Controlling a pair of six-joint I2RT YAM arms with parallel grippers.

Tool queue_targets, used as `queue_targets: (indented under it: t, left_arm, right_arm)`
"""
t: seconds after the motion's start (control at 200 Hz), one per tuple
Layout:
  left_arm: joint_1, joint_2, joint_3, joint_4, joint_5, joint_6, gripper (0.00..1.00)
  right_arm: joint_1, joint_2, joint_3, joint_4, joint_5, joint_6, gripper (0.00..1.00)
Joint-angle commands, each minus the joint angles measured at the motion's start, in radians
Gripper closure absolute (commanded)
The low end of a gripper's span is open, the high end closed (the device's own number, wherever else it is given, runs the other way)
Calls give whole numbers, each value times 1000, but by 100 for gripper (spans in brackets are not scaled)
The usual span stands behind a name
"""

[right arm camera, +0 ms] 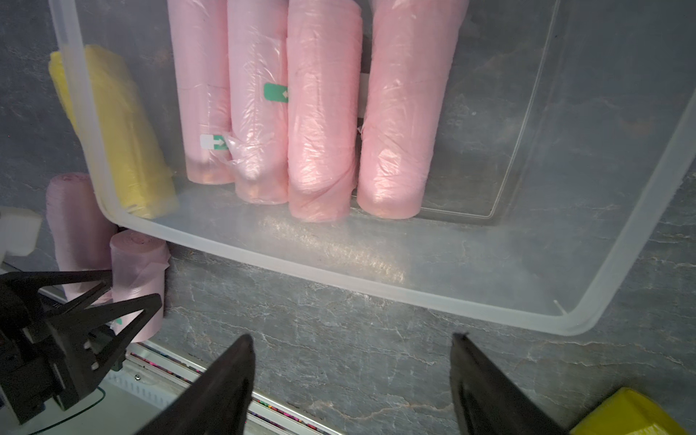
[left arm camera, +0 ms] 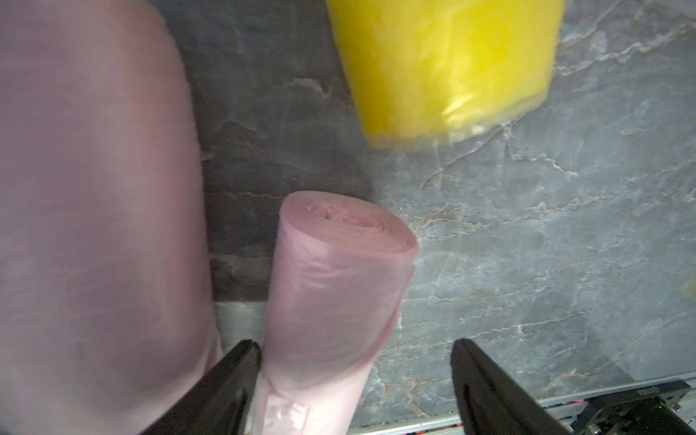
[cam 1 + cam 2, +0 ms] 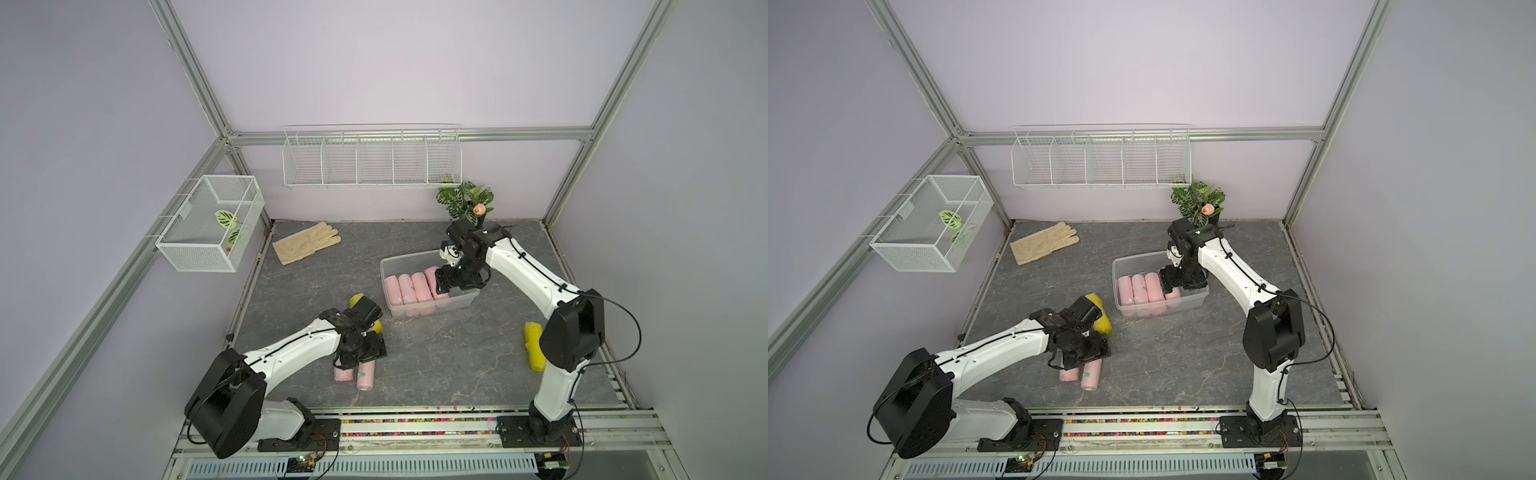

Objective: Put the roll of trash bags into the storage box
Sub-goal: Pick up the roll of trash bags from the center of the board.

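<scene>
Roll of trash bags point(image 3: 365, 376) — where does it lie in a top view?

On the grey marbled table point(image 3: 436, 365), with lilac walls around it, just beside a second pink roll point(image 3: 343, 374). A glove point(image 3: 305, 247) lies near the back wall. The left gripper point(image 3: 353, 365) points down over both rolls, its arm stretched low.

And the storage box point(image 3: 1121, 259)?

It is mid-table in both top views, with four pink rolls point(image 3: 1144, 291) lying side by side inside. The right gripper point(image 3: 1165, 286) hangs over the end nearer its own arm, elbow bent high.

The left wrist view?

The jaws are spread wide astride the roll, one finger point(image 2: 233, 376) just beside it and the other well clear — nothing is clamped. A yellow roll point(image 2: 444, 67) lies beyond.

The right wrist view?

The jaws are wide apart and empty, near the box's rim.
</scene>
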Motion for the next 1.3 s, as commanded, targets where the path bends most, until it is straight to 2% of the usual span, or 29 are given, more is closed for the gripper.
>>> queue_targets:
  t: [0.0, 0.28, 0.66, 0.955, 1.135, 1.295]
  left_arm:
    - [-17, 33, 13, 33, 18, -10, 16]
    - [-57, 131, 75, -7, 7, 28, 16]
    - [-80, 154, 102, -136, -53, 144, 18]
    - [-101, 218, 124, -144, -68, 193, 29]
    - [-135, 259, 150, -163, -100, 198, 43]
    - [-146, 255, 153, -153, -92, 181, 49]
  right_arm:
    - [-14, -54, -29, 10, 10, 15, 17]
    - [-32, -98, -66, 9, 22, 15, 17]
    - [-56, -111, -110, 32, 15, 11, 17]
    - [-62, -110, -123, 41, 12, 14, 17]
    - [-64, -110, -122, 41, 14, 16, 17]
    - [-75, -121, -125, 36, 18, 16, 17]
